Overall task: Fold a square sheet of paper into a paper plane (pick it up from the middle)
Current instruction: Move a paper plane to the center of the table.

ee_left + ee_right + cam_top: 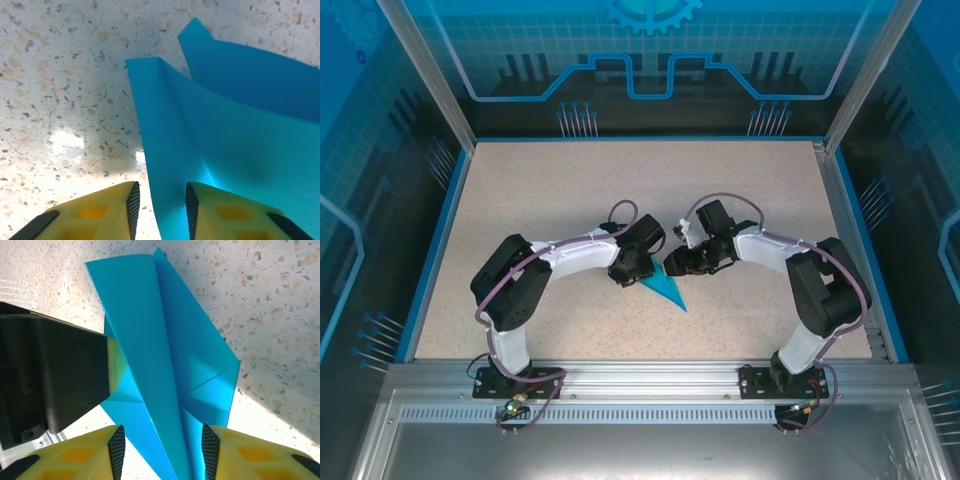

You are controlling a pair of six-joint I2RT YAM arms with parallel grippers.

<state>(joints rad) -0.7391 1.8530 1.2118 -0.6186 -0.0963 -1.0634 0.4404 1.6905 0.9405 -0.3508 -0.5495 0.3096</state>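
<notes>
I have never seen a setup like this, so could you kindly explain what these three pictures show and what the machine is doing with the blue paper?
The overhead picture shows two robot arms bolted at the near edge of a speckled table. The other two pictures come from cameras on the arms' wrists, looking along their yellow fingers. Between the arms is a blue paper plane, folded to a sharp point. The left gripper has its fingers on either side of a raised fold of the paper, part open and not pinching it. The right gripper straddles the plane's centre ridge with gaps showing on both sides, so it looks open.
</notes>
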